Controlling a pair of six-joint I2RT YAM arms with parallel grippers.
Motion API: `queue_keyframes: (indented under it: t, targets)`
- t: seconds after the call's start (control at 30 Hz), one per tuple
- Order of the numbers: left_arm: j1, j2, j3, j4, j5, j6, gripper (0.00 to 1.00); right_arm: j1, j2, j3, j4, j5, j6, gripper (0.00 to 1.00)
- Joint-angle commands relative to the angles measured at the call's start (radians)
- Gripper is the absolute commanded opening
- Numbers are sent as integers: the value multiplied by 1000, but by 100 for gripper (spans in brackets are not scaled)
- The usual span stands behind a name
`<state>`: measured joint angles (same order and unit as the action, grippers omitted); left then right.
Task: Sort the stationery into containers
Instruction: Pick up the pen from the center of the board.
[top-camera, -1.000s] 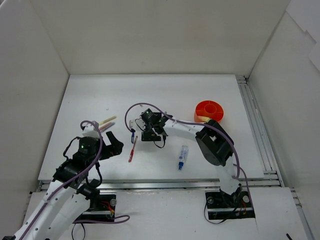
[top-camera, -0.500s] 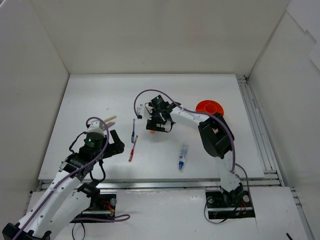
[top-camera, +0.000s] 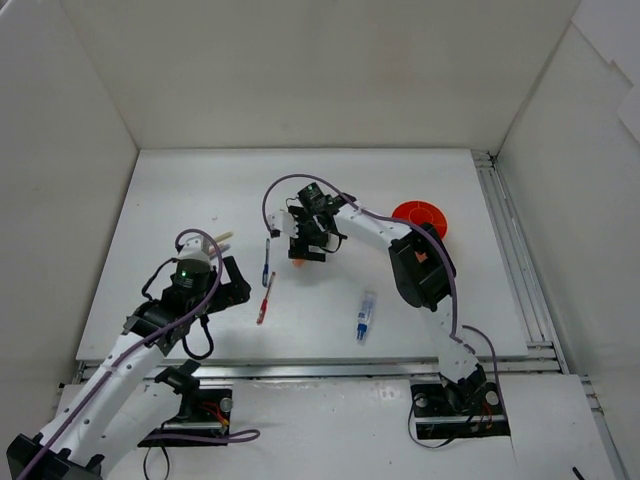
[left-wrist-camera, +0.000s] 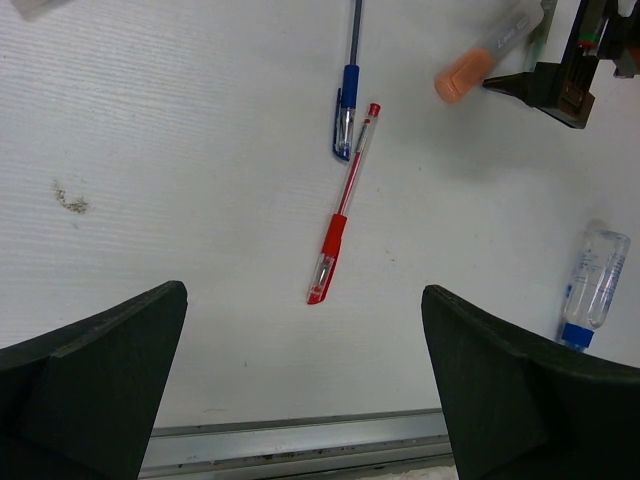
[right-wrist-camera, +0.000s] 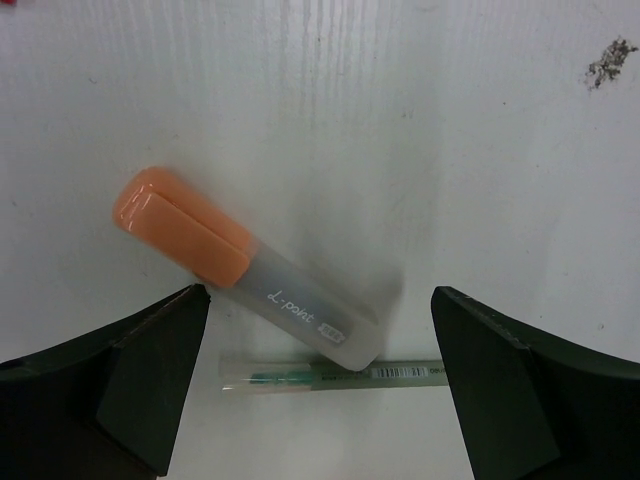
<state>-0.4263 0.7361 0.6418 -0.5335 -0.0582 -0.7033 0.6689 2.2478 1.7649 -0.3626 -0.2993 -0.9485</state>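
Right wrist shows right gripper (right-wrist-camera: 320, 292) spread astride orange marker (right-wrist-camera: 245, 268); left gripper (left-wrist-camera: 303, 290) spread

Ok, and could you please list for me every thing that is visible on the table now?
cup: one, orange, far right, partly behind the right arm
marker: one, orange cap, grey body, under the right claw
green pen: one, clear-green, against the marker's grey end
blue pen: one, blue, centre-left
red pen: one, red, just nearer than the blue pen
clear bottle: one, blue cap, near centre
sticks: two, pale, left
left claw: open, empty
right claw: open, astride the marker
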Motion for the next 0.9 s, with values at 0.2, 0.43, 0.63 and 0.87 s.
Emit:
queue_keyframes:
  t: [0.2, 0.43, 0.63, 0.87]
  targets:
    - [-5, 19, 55, 55, -25, -5, 100, 8, 88, 108, -308, -98, -81, 85]
    - [-5, 14, 55, 50, -29, -4, 100, 15, 148, 192, -361, -58, -42, 67]
    - [-5, 8, 48, 46, -35, -5, 100, 14, 150, 205, -368, -80, -47, 49]
    - [-5, -1, 52, 26, -51, -15, 100, 14, 154, 216, -369, -84, -49, 37]
